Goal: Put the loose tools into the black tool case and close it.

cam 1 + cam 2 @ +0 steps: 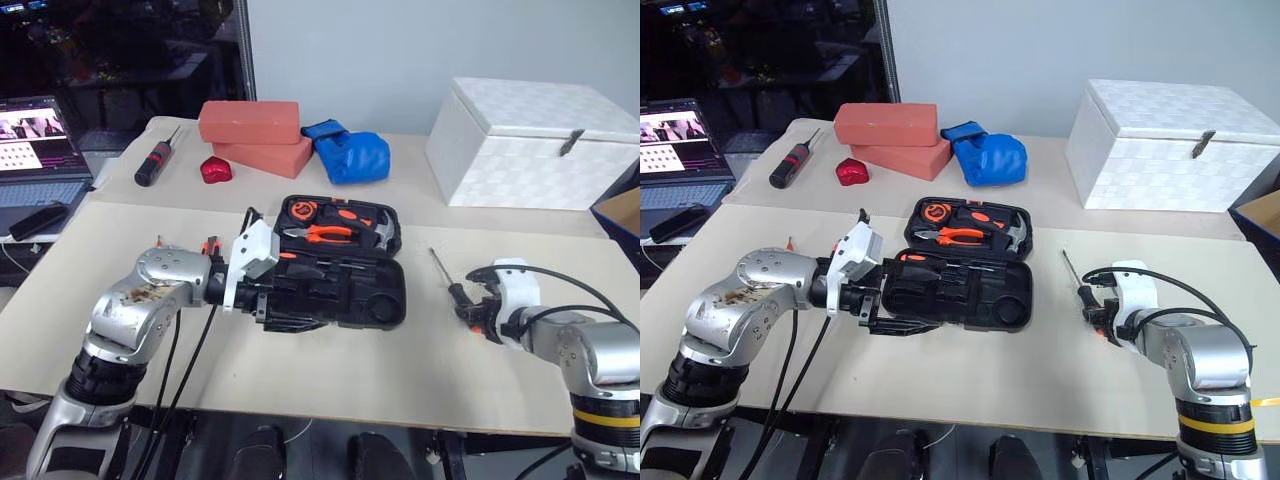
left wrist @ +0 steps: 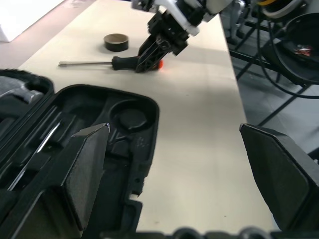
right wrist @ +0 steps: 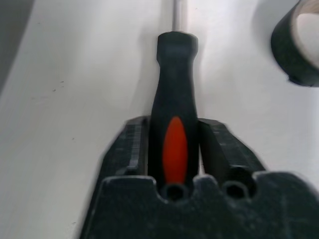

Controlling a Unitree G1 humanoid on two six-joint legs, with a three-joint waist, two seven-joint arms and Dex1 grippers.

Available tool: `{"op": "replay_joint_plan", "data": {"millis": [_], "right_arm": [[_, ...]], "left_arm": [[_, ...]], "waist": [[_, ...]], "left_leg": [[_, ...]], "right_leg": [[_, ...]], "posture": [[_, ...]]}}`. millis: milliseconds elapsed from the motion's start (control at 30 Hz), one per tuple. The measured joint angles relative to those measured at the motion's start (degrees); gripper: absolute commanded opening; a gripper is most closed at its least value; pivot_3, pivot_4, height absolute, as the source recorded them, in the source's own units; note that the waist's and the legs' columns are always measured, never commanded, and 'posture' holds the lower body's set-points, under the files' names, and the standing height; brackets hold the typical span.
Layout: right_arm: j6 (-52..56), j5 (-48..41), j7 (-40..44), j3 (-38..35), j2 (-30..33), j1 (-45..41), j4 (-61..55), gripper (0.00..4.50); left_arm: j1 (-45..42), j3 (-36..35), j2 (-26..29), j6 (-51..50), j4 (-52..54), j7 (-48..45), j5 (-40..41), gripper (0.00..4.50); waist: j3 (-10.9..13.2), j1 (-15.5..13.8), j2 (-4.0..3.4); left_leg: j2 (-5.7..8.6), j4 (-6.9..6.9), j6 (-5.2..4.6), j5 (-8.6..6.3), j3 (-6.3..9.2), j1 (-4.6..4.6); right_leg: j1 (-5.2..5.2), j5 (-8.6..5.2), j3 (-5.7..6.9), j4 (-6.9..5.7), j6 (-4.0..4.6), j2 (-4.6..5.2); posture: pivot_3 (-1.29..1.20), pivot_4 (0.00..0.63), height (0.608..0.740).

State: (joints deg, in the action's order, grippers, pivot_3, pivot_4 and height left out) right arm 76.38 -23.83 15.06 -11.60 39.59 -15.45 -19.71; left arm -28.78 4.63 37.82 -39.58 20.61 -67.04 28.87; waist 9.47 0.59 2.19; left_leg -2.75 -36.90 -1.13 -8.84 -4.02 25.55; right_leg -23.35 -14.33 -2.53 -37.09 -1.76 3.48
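Note:
The black tool case [image 1: 385,300] lies open at the table's middle, with pliers, a hammer and other orange-and-black tools in its far half. My left gripper [image 1: 885,308] hovers open at the case's left end, its fingers [image 2: 84,169] spread wide over the near half. Right of the case a slim screwdriver [image 1: 441,267] with a black-and-orange handle [image 3: 174,89] lies on the table, shaft pointing away. My right gripper [image 1: 470,310] is shut on its handle. A small tape ring [image 2: 115,42] sits close beside it. Another orange-tipped tool [image 1: 210,245] peeks out behind my left arm.
At the back stand a large white latched box [image 1: 530,145], two red bricks [image 1: 250,122], a blue bundle [image 1: 348,155], a red heart-shaped lump [image 1: 214,169] and a thick black screwdriver [image 1: 155,162]. A laptop [image 1: 35,150] sits far left, a cardboard box [image 1: 622,210] far right.

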Motion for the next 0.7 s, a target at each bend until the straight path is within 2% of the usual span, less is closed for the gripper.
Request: {"op": "replay_joint_plan", "data": {"millis": [100,233,300,400,533,600,700], "right_arm": [[-6.6,0.4,3.9,-0.8,4.0,3.0,-3.0,1.04],[-16.9,-1.1,13.9,-1.3,8.6,1.4,-4.5,1.04],[-21.0,-1.4,19.1,1.1,11.3,-1.9,-4.5,1.04],[-29.0,1.3,27.0,10.2,13.0,-9.2,-2.0,1.04],[-45.0,10.5,40.2,28.2,9.3,-20.2,9.7,1.04],[-47.4,12.9,42.4,31.8,7.4,-22.6,13.9,1.04],[-52.9,18.6,45.7,37.2,3.5,-28.0,24.2,1.04]], "left_arm": [[3.8,-3.6,-1.8,3.6,0.6,3.7,0.0,4.5],[8.8,-7.9,3.1,3.1,2.3,1.3,4.4,4.5],[11.2,-11.6,5.7,1.7,3.5,0.2,7.8,4.5],[15.8,-16.1,9.2,1.5,5.6,-1.1,10.6,4.5],[22.2,-21.2,11.3,0.6,7.4,-0.5,12.8,4.5],[23.1,-22.2,11.4,0.5,7.7,0.3,13.3,4.5],[25.5,-24.2,11.4,-0.2,10.0,2.3,14.7,4.5]], "waist": [[0.0,0.0,-0.01],[0.0,1.1,-0.04],[0.0,1.5,-0.06],[0.0,2.0,-0.08],[0.1,1.8,-0.08],[0.1,1.4,-0.07],[0.1,0.5,-0.08]], "left_leg": [[0.01,0.0,-0.1,-0.08,-0.01,0.03],[-0.11,0.0,-0.1,-0.08,-0.05,-0.05],[-0.15,0.02,-0.1,-0.08,-0.02,-0.12],[-0.19,0.03,-0.08,-0.09,-0.06,-0.27],[-0.18,0.04,-0.08,-0.09,-0.14,-0.28],[-0.16,0.04,-0.07,-0.09,-0.14,-0.24],[-0.09,0.04,-0.08,-0.09,-0.38,0.18]], "right_leg": [[0.01,-0.03,-0.02,0.07,-0.04,0.04],[-0.01,-0.08,-0.02,0.08,-0.11,-0.06],[0.02,-0.19,0.0,0.05,-0.24,-0.05],[0.08,-0.39,-0.01,0.09,0.13,0.01],[0.02,-0.35,-0.01,0.11,0.2,0.09],[-0.01,-0.19,0.02,0.09,0.51,0.13],[-0.52,-0.15,0.02,0.0,0.45,0.32]], "posture": [[0.0,0.15,0.74],[0.0,0.15,0.74],[0.0,0.15,0.74],[0.0,0.15,0.74],[0.0,0.15,0.74],[0.0,0.15,0.74],[0.0,0.15,0.74]]}}
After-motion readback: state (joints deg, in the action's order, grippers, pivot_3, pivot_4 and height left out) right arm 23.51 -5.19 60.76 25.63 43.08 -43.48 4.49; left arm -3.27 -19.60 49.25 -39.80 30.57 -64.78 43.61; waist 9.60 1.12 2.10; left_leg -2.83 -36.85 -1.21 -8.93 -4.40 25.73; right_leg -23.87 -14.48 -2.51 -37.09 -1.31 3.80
